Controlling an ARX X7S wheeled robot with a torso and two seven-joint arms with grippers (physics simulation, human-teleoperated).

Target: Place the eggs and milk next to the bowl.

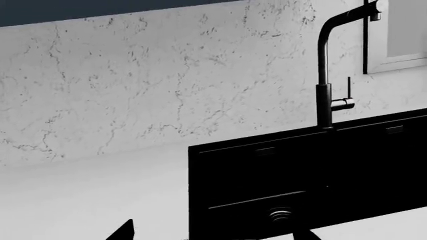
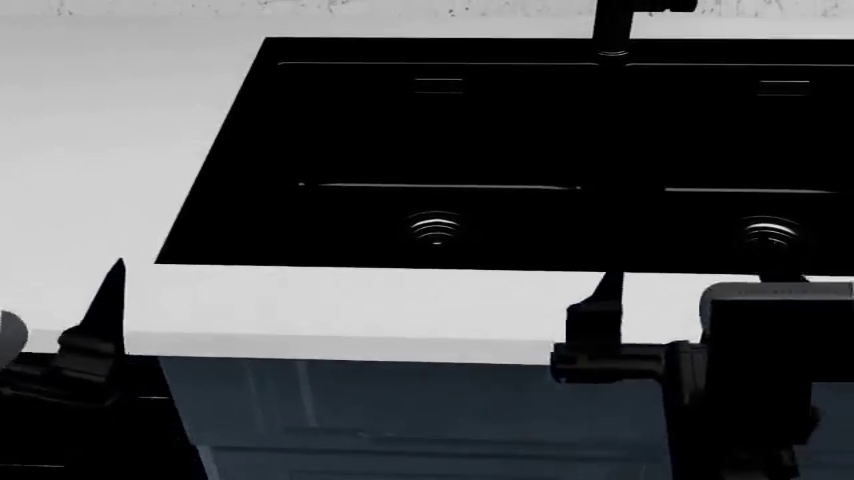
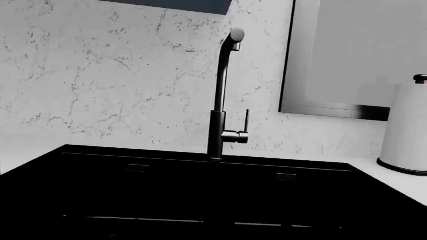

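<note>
Both arms matte black; left claw (image 2: pixel 107 290) pointed, right claw (image 2: pixel 607 300) blocky, possibly boxy wrist housing.

sink (image 2: pixel 267 150): black, matt, smooth; ribbed metallic drain rings
faucet (image 3: pixel 223 100): dark metal look, satin sheen
countertop (image 2: pixel 120 150): white, smooth, matt
backsplash (image 1: pixel 133 75): white marble-look, grey veining
paper towel roll (image 3: pixel 407 125): white, matt, dark base

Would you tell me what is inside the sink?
The sink shows two black basins, each with a drain, and nothing else. Its near wall hides the front of each floor.
</note>
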